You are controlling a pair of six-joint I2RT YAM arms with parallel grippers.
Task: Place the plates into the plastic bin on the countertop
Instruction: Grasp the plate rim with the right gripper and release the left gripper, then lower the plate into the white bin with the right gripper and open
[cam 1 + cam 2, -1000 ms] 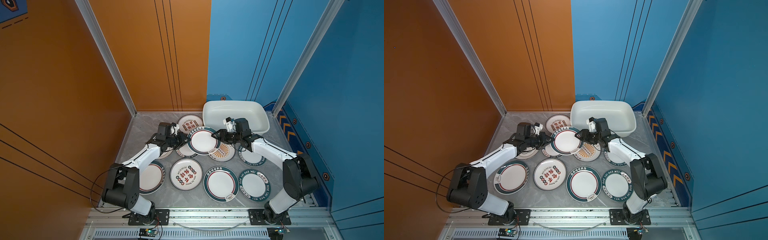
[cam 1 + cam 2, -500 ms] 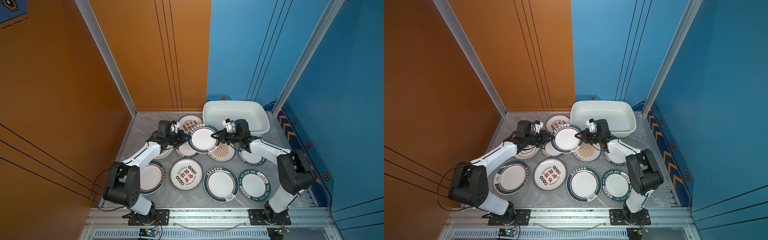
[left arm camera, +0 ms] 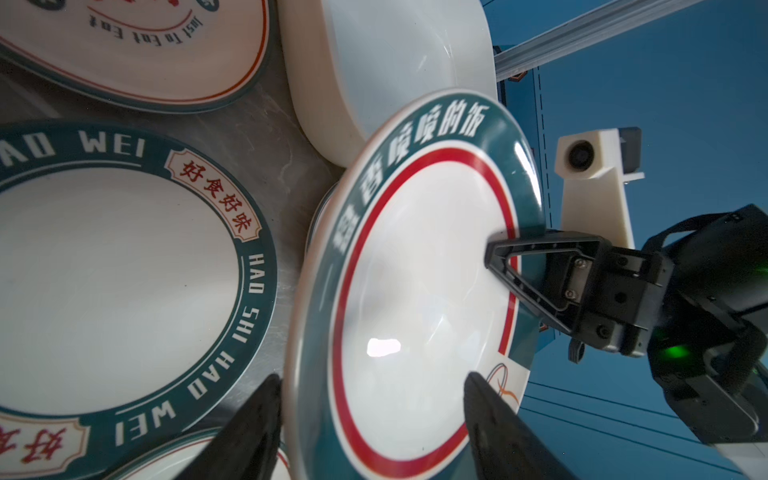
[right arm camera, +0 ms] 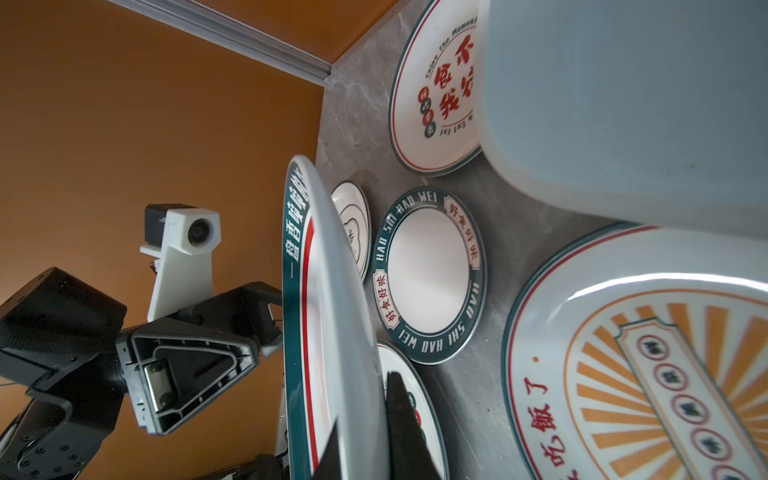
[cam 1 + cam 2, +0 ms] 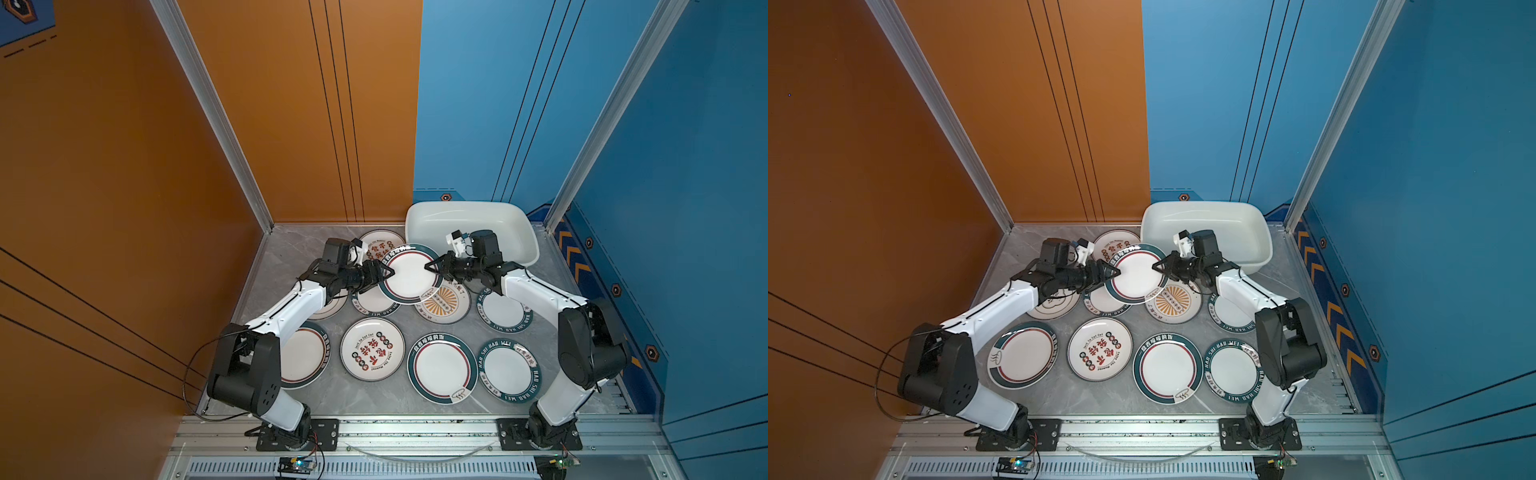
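A green-rimmed plate with a red ring hangs tilted above the other plates, between both grippers. My right gripper is shut on its right rim. My left gripper stands open, its fingers spread either side of the plate's left rim. The white plastic bin stands empty at the back right of the grey countertop, just behind the right gripper.
Several plates lie flat on the countertop: a sunburst plate under the lifted one, red-character plates, and green-rimmed plates. Orange and blue walls close in the back and sides.
The right gripper closed on the plate's right rim. The left gripper, shut on the left rim until just now, has opened. The plate stays lifted.
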